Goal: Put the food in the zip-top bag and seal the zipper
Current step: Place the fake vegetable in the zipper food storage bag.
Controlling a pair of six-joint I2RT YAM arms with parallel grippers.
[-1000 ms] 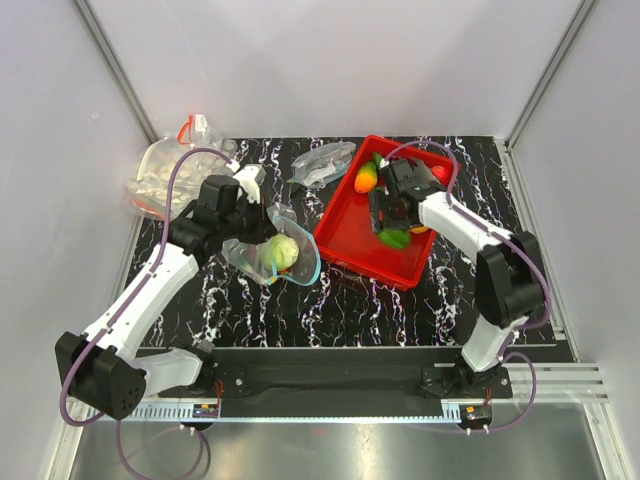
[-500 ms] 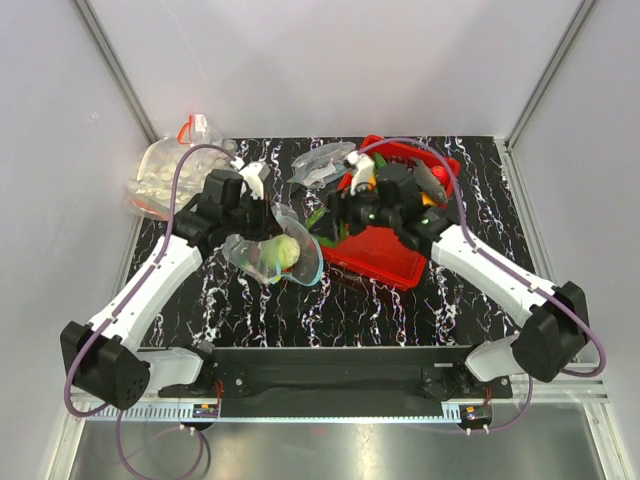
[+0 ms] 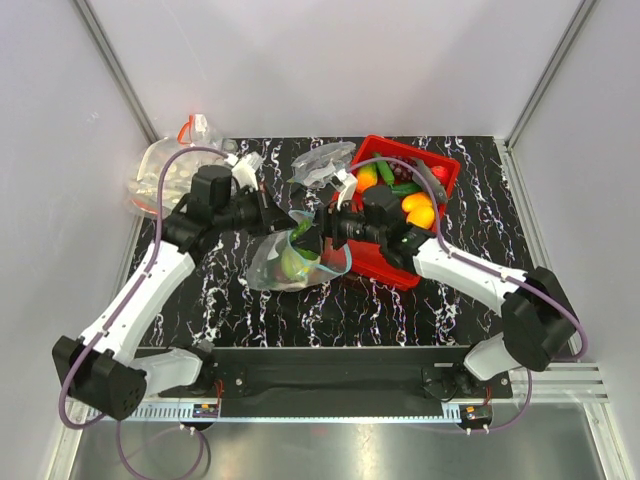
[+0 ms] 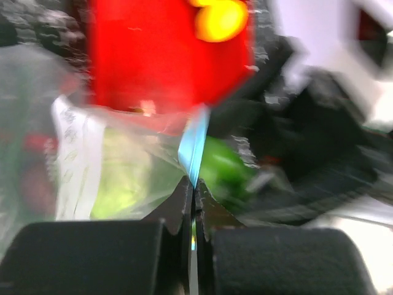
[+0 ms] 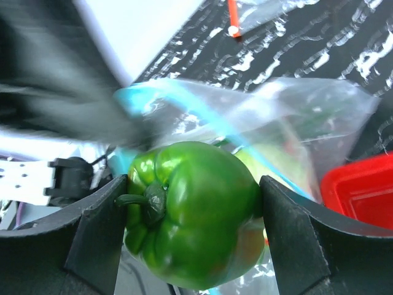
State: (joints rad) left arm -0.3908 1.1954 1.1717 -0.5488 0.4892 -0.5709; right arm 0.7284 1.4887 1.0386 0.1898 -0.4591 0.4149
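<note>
Left tool [image 4: 194, 192] pinches the zipper [image 4: 194, 144], holding the bag [image 3: 270, 270] open mid-counter. Right tool [image 5: 194, 228], clamped on the pepper [image 5: 190, 184] at the bag's 1 o'clock, should push well inside before releasing.

No legible txt; white label [image 4: 75, 157] on zip-top bag [image 4: 156, 147] too blurred to read.

Overhead looks down; close wrist views share bag [image 3: 265, 268].
</note>
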